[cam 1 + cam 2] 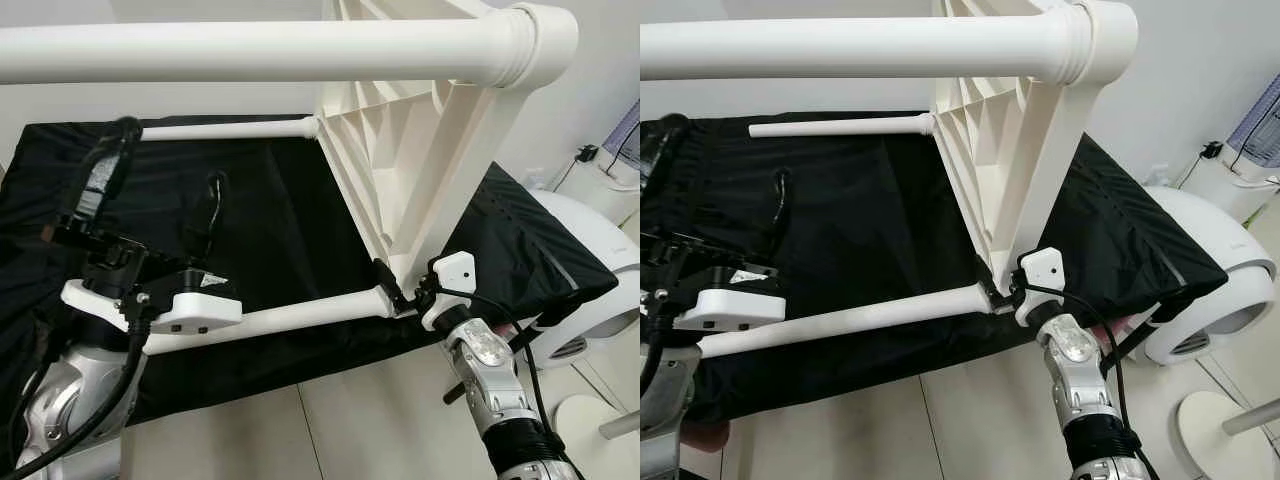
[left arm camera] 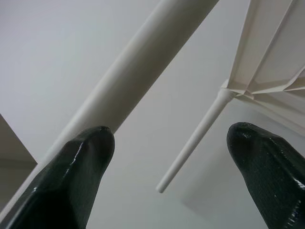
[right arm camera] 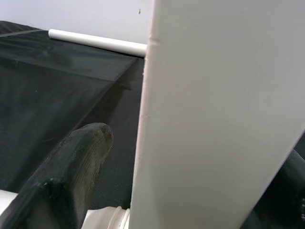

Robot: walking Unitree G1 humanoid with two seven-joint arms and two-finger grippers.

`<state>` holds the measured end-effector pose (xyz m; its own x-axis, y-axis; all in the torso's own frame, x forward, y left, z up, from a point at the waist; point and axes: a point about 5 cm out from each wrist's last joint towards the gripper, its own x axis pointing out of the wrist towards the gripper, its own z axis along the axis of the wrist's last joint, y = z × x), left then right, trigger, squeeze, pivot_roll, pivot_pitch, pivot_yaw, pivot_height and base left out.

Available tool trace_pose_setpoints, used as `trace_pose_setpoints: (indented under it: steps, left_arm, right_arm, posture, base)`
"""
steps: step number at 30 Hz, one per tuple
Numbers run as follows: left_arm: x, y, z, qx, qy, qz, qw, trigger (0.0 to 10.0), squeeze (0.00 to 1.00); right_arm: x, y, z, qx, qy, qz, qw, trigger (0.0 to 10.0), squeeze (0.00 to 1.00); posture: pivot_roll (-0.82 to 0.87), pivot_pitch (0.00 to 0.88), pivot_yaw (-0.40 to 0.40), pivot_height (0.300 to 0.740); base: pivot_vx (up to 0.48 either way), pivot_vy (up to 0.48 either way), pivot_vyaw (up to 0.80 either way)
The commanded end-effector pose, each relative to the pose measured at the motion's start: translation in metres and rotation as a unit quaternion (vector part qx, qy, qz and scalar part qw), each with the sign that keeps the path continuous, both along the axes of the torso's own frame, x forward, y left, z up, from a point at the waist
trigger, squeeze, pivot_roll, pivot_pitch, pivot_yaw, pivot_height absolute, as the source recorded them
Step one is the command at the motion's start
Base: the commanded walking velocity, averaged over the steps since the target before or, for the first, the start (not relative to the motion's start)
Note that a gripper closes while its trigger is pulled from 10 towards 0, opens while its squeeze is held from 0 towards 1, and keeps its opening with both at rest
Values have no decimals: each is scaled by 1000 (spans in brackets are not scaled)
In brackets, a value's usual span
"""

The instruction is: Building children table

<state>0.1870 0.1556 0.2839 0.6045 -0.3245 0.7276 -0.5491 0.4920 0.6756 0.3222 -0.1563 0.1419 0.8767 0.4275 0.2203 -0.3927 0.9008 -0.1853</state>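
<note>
Right gripper (image 1: 400, 292) clamps the tabletop (image 1: 385, 150) edge (legs (image 1: 300, 312) attached).

No readable text, labels, brands or numbers anywhere.

White children's table (image 1: 985, 150) tipped on black-covered surface (image 1: 860, 220), right claw (image 1: 1002, 292) at its lower corner, white legs (image 1: 840, 322) jutting

Near table leg (image 1: 290, 317) bars way across black cloth (image 1: 270, 220); upper leg (image 1: 250, 50) overhead; open gap between.
</note>
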Motion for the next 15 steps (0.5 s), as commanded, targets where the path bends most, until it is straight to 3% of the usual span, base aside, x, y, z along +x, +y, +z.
trace_pose_setpoints:
  steps: [1, 15]
  left_arm:
    - [-10, 1, 12, -32, -86, 6, 996, 10000, 0]
    - [-10, 5, 40, -8, -154, 32, 987, 10000, 0]
  right_arm:
    - [2, 8, 1, -8, -3, 22, 1000, 10000, 0]
    - [7, 14, 0, -2, -5, 26, 1000, 10000, 0]
  posture:
    - [117, 93, -95, 740]
    - [125, 96, -84, 740]
  base:
    - [0, 0, 0]
    - [0, 0, 0]
